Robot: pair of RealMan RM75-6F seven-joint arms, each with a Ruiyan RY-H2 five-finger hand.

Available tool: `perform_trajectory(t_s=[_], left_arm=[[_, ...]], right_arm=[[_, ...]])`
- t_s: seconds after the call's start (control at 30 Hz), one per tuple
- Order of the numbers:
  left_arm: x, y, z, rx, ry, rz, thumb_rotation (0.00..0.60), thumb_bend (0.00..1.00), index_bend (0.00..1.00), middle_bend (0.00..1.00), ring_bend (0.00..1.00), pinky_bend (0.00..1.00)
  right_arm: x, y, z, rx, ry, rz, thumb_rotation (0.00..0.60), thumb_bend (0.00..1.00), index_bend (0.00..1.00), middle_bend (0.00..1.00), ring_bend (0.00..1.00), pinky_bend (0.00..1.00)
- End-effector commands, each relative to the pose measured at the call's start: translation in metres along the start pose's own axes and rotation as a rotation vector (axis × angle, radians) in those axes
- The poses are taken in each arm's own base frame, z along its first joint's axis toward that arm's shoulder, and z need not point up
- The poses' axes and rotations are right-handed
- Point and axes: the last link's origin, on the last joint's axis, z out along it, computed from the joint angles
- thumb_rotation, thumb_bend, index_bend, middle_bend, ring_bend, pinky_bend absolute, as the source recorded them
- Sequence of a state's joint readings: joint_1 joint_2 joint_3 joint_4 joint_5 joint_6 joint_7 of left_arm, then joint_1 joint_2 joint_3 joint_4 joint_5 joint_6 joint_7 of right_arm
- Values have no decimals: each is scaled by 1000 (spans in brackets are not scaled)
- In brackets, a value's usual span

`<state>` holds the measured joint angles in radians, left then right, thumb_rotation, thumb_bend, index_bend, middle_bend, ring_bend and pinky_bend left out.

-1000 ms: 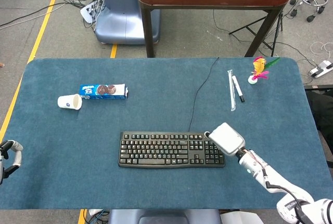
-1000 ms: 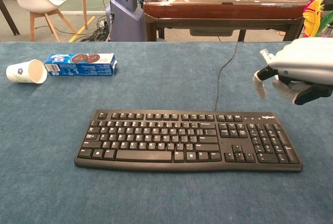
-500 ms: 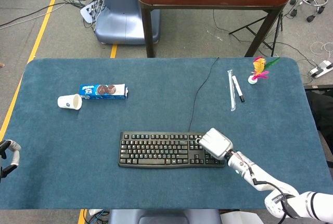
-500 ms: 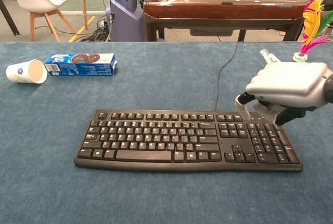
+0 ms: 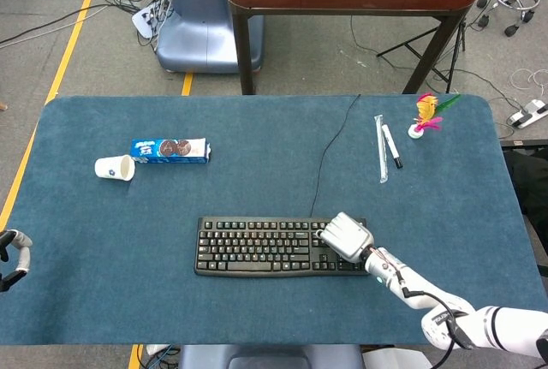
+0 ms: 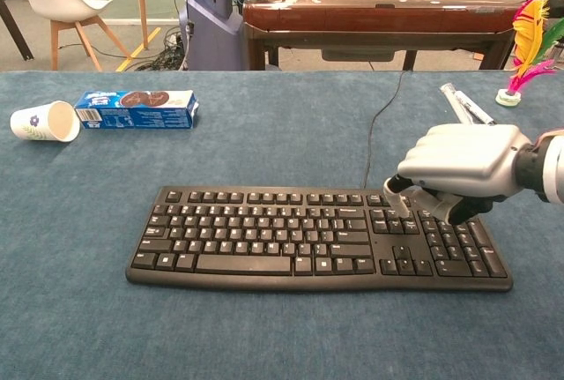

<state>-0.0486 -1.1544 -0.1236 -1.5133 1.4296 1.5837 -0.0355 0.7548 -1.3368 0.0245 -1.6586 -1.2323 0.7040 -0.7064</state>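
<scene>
While the right hand (image 6: 458, 173) is held over the right end of the keyboard (image 6: 291, 239), its fingers are curled downward and nothing is gripped; one fingertip (image 6: 398, 204) seems to touch a key beside the number block. The keyboard is placed near the front middle of the counter (image 5: 257, 129). A key press appears to be in hand; a small, straight push is probably called for next. Only part of the left hand (image 5: 13, 253) is seen at the left edge, so its state cannot be told.

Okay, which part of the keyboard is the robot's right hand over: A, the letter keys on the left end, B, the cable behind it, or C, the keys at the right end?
C: the right hand hangs over the right-end keys of the keyboard, fingers curled down toward them.
</scene>
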Motion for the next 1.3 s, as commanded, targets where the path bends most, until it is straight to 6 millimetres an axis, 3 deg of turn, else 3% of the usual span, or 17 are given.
perform_trajectory(t_s=[0.03,0.87,1.17,1.3], left_arm=[[0,-1,0,2,0,0,600,465,545,553,628,822],[-2,0,-1,6,1,-1,600,465,545,553,628,822],[-5,3,-2,-1,-2,8,600,465,545,553,628,822],[-2,1,-1,-7,-1,12,600,465,545,553,628,822]], right_arm=[[0,-2,3,4,-5,-3,600,1000,411,1000,1000,1000],[0,-7,6,10,5,7,600,1000,411,1000,1000,1000],[24,4,-24,-30,128,16,600,1000,411,997,996,1000],[31,15,-46,-76,167,12,600,1000,420,940,939,1000]])
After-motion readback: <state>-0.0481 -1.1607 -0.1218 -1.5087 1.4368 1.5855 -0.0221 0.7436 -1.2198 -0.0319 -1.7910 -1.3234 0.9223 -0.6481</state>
